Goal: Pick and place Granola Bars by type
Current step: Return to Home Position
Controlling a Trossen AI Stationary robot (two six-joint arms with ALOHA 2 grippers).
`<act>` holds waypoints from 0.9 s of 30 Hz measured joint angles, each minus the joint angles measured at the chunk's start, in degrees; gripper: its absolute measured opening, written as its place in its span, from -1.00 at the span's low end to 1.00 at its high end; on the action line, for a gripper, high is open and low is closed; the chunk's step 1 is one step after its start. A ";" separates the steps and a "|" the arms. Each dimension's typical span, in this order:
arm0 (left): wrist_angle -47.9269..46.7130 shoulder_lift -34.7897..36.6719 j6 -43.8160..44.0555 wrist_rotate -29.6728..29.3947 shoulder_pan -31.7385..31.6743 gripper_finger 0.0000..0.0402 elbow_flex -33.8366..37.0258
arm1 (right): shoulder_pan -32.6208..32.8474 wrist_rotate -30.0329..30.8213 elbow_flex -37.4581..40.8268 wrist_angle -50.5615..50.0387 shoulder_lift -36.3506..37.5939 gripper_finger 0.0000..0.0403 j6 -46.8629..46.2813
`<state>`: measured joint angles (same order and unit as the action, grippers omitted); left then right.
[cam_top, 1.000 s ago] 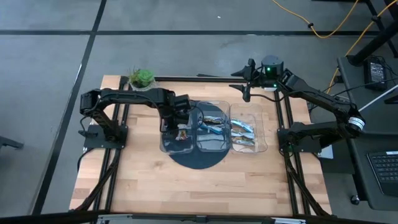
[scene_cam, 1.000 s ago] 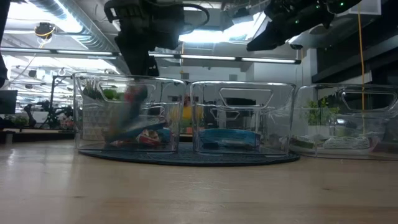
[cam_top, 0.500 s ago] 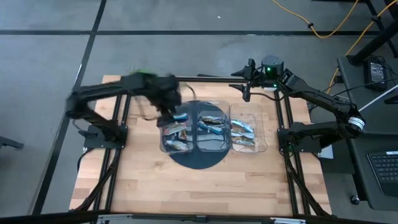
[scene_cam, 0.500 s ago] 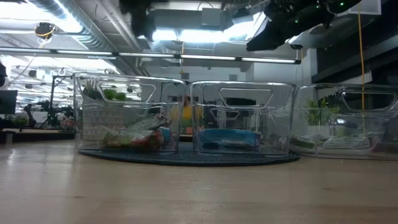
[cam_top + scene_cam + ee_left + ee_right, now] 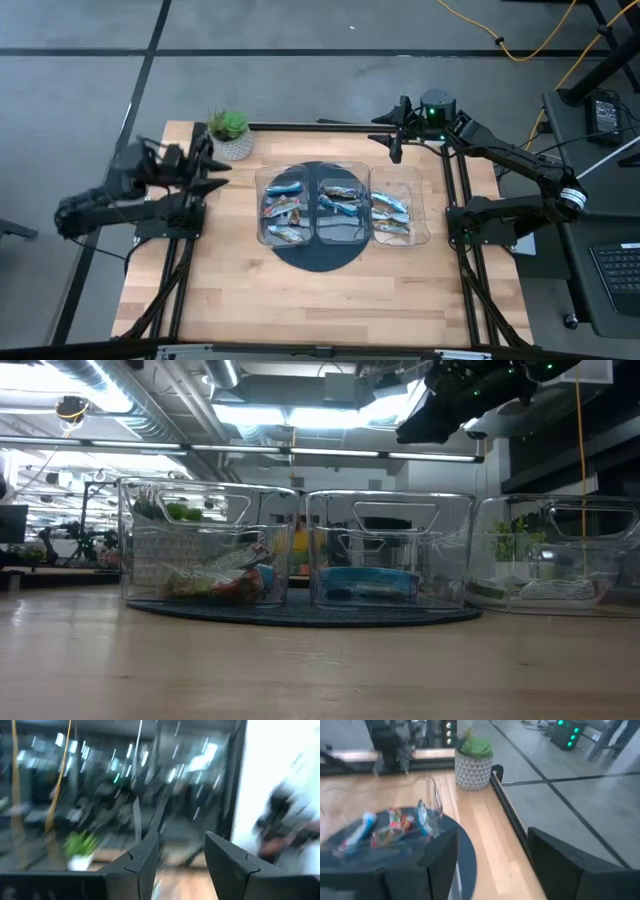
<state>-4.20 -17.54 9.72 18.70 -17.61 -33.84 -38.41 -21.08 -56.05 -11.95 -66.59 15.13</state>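
Observation:
Three clear trays stand side by side, the left and middle ones on a dark round mat (image 5: 320, 258) and the right one on the bare wood beside it. The left tray (image 5: 263, 222) holds blue, red-brown and silver granola bars (image 5: 284, 210), which also show through its wall as bars (image 5: 215, 582). The middle tray's bars (image 5: 343, 200) are blue and brown. Silver-blue bars (image 5: 390, 208) lie in the right tray. My left gripper (image 5: 212, 166) hovers open near the table's left edge, well clear of the trays; the open left gripper (image 5: 182, 855) holds nothing. My right gripper (image 5: 395, 142) waits open above the far right corner and shows as the right gripper (image 5: 492, 860) and the right gripper (image 5: 440, 410).
A small potted plant (image 5: 229, 130) stands at the far left corner, close to my left gripper; the same plant (image 5: 474, 759) shows in the right wrist view. Bare wooden tabletop (image 5: 320, 300) stretches along the near side. Black frame rails (image 5: 190, 250) run along both table sides.
My left gripper rose out of the left tray and swung back toward the table's left edge, ending beside the potted plant. A blue bar now shows at the far end of the left tray, where the gripper had been. The right arm kept still.

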 joint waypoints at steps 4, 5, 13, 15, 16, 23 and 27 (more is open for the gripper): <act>19.68 8.80 5.52 -0.96 5.31 -0.26 15.30 | 0.02 0.01 0.00 0.12 0.00 0.18 -4.30; 21.54 10.05 4.90 -2.05 6.71 -0.26 17.70 | 0.04 -0.02 0.00 0.14 0.00 0.18 -5.46; 14.87 17.50 -0.73 -12.87 13.43 -0.26 29.84 | 0.04 -0.02 0.00 0.09 0.00 0.18 -10.59; 15.33 17.29 -0.90 -14.56 13.82 -0.26 31.54 | 0.03 0.00 0.00 0.09 0.00 0.18 -10.59; 14.88 17.13 -0.77 -14.72 13.81 -0.26 32.58 | 0.01 0.00 0.00 0.07 0.00 0.18 -10.59; 5.53 14.46 0.77 -16.77 13.82 -0.27 33.31 | 0.21 -0.03 0.00 0.14 0.00 0.18 -10.76; 5.46 14.20 -4.44 -19.79 13.82 -0.27 33.31 | 1.51 -0.41 0.00 0.57 0.02 0.18 -12.38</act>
<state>1.26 -3.33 5.28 -1.09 -3.79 -0.54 -36.90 -21.49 -56.05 -11.38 -66.57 2.75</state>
